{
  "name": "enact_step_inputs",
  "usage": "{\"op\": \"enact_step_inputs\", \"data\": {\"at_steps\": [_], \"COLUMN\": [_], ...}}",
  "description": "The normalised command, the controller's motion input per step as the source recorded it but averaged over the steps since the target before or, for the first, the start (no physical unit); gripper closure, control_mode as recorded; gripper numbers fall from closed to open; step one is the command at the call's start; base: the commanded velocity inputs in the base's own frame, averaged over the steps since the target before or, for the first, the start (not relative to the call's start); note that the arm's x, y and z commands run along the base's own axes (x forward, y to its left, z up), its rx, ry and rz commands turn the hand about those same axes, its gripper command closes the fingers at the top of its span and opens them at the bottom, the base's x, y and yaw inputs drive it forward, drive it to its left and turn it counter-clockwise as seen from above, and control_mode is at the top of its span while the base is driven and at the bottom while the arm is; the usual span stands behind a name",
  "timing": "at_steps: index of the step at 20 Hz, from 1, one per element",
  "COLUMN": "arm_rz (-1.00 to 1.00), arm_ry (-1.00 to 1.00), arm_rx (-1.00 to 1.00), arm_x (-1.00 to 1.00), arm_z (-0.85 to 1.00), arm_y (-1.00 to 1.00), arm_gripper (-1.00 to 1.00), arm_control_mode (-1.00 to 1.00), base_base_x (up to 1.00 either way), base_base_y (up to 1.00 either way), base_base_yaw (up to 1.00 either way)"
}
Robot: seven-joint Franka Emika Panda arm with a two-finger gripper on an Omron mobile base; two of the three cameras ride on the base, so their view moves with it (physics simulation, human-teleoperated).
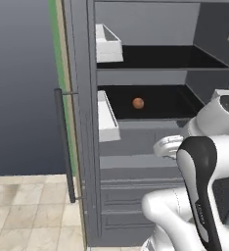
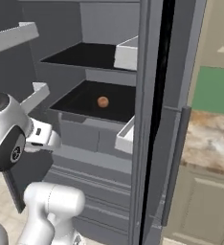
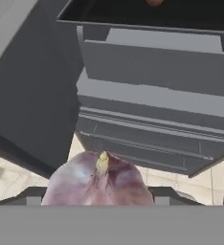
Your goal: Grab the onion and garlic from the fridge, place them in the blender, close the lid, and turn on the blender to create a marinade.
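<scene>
Nearest: garlic (image 3: 100, 182), clamped in my pincer (image 3: 99, 198), jaws wide around it, outside the fridge (image 1: 136, 147). Farther: onion (image 1: 138, 103) on the middle shelf (image 1: 170, 105). Step: garlic fetched; next, I judge, carry it to the blender.

a kitchen: open fridge (image 1: 150, 63), tiled floor (image 1: 28, 211), countertop (image 2: 212, 143).
</scene>
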Motion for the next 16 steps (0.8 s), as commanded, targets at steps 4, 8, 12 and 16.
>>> {"op": "enact_step_inputs", "data": {"at_steps": [4,8,12,16], "arm_rz": [0.00,0.00,0.00,0.00], "arm_ry": [0.00,0.00,0.00,0.00], "arm_rx": [0.00,0.00,0.00,0.00], "arm_x": [0.00,0.00,0.00,0.00], "arm_z": [0.00,0.00,0.00,0.00], "arm_y": [0.00,0.00,0.00,0.00], "arm_gripper": [1.00,1.00,1.00,1.00], "arm_control_mode": [1.00,1.00,1.00,1.00], "base_base_x": [-0.08,-0.30,-0.76,-0.76], "base_base_y": [-0.49,-0.28,0.00,0.00], "base_base_yaw": [0.56,0.61,0.84,0.91]}}
